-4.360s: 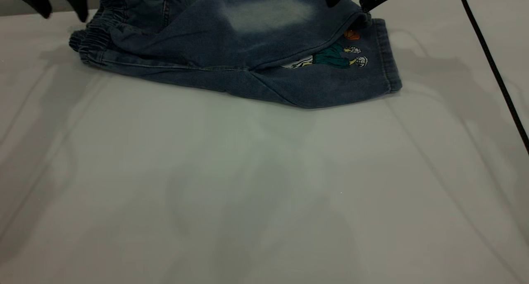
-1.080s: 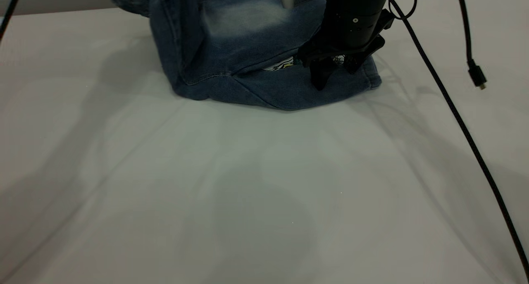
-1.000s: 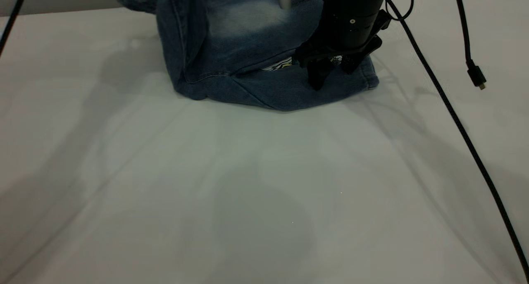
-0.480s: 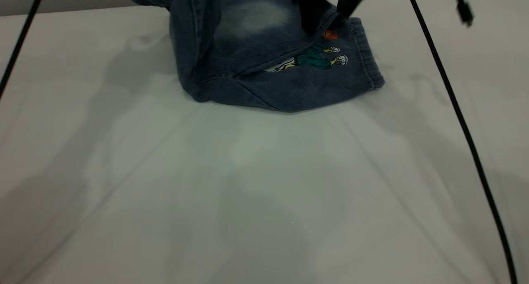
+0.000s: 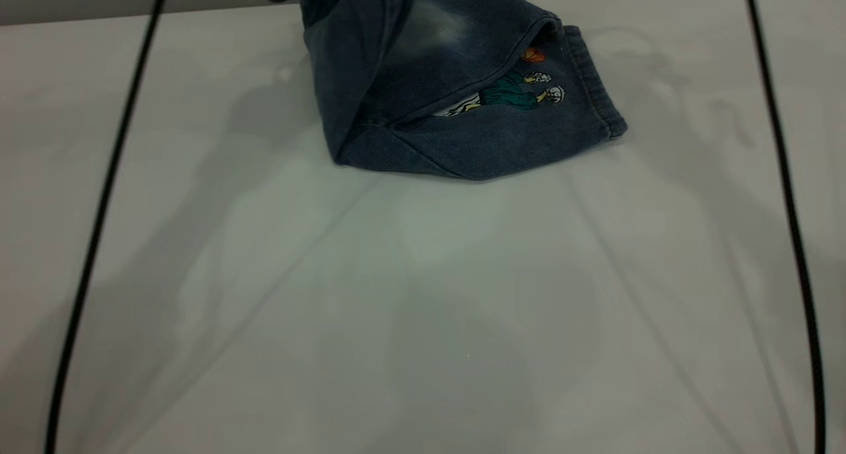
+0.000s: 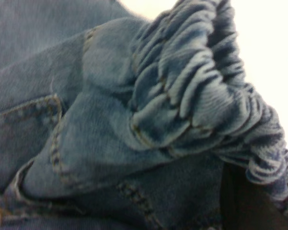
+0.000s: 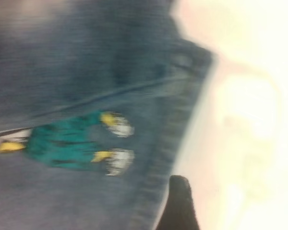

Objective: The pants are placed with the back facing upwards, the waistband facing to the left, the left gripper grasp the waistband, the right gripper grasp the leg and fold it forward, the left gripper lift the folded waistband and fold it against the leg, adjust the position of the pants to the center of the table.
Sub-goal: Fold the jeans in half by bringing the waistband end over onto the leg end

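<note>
One left tool (image 6: 245, 201) grasps the waistband (image 6: 206, 96), lifting the pants' waistband end off the table (image 5: 423, 308); right tool's state unclear.

One pair of pants (image 5: 462, 110) lies on the one table (image 5: 423, 295), toward its far edge, and one gathered waistband (image 6: 201, 96) shows bunched up in the left wrist view. On the pants two legs can be counted: one plain leg (image 5: 456, 44) with a single pale faded patch, lying on top, and one printed leg (image 5: 529, 130) under it, nearer the table's front, bearing one cartoon print (image 5: 515, 94). Two black cables cross the table, one (image 5: 99, 229) well to the left of the pants and one (image 5: 786, 209) well to their right, and one dark fingertip (image 7: 180, 203) shows in the right wrist view just beside the printed leg's hem.
</note>
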Available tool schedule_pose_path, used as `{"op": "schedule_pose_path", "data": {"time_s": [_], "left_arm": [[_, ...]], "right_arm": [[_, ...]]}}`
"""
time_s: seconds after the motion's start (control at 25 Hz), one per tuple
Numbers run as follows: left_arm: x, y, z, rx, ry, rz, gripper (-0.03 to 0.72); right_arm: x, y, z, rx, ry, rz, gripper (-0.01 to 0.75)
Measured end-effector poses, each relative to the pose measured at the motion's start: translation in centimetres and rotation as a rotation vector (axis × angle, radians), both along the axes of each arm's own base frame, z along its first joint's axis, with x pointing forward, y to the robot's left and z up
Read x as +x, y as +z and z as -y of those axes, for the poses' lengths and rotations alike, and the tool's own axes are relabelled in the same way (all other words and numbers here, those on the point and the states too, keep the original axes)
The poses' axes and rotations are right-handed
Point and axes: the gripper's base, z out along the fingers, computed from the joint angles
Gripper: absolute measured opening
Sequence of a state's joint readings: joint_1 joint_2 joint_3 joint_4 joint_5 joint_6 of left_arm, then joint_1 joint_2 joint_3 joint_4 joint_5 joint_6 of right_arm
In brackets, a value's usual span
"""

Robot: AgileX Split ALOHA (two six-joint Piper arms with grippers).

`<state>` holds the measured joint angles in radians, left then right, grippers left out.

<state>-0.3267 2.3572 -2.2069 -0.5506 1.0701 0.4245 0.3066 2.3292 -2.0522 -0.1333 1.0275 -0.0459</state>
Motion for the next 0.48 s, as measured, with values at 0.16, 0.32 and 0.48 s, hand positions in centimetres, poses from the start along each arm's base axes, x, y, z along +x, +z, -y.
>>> {"op": "schedule_pose_path", "data": {"time_s": [0.16,0.32,0.48], "left_arm": [[-0.1,-0.3,1.8,-0.009,-0.014,0.051,0.139],[0.3,-1.6,3.0,-0.018,0.002,0.085,0.139],[0.7,-3.3,4.0,-0.025,0.023,0.108,0.139]], "right_arm": [[0.8,0.0,3.9,0.001,-0.097,-0.015,0.477],[1.3,-0.1,7.2,-0.002,-0.166,-0.029,0.477],[1.5,-0.1,8.6,-0.001,-0.198,-0.028,0.477]]}}
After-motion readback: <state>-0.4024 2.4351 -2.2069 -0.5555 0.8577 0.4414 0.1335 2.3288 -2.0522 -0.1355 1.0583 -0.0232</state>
